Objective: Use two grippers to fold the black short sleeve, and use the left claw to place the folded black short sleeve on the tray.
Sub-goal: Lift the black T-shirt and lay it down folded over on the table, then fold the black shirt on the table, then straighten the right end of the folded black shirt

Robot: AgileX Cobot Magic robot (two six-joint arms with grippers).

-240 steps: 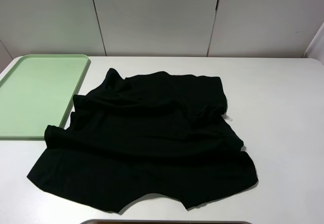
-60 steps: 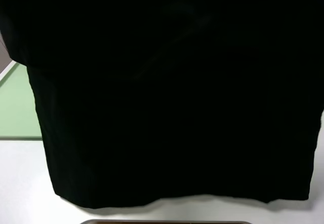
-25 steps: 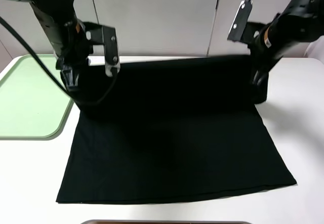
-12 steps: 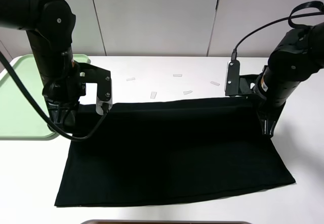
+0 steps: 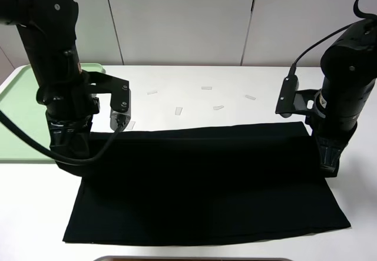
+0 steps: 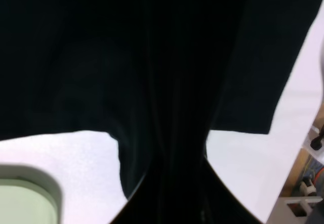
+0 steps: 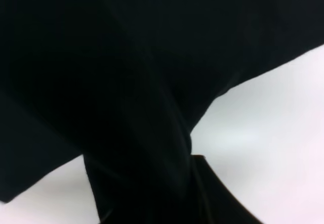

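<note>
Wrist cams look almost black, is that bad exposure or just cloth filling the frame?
Exterior high: evenly lit and sharp, though the black short sleeve shows as a flat dark shape with little fold detail. Left wrist: cloth close to the lens, blurred; white table and a tray corner are exposed fine. Right wrist: likewise, cloth and bright table.

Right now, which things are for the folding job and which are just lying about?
For the job: black short sleeve, tray, left hand, right hand.
Just lying about: pale tape strips.
</note>
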